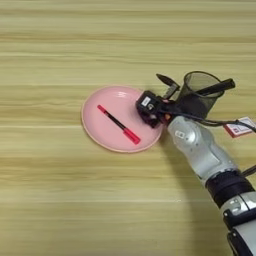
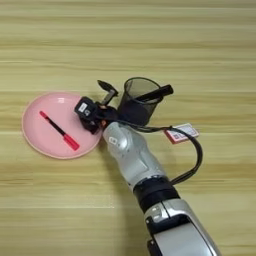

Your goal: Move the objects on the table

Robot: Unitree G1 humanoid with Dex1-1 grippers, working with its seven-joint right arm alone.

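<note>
A thin black pen with a red cap and red tip lies slanted on a pink plate, also seen as the pen on the plate. The thicker all-black pen stands tilted in a black mesh cup, its top sticking out over the right rim. My right gripper hovers at the plate's right edge, between plate and cup, open and holding nothing. One black finger points up and to the left. The table is light wood with plank stripes.
A small flat red-and-white box lies to the right of the cup. A black cable loops from the gripper around my silver forearm, which crosses the lower right of the table.
</note>
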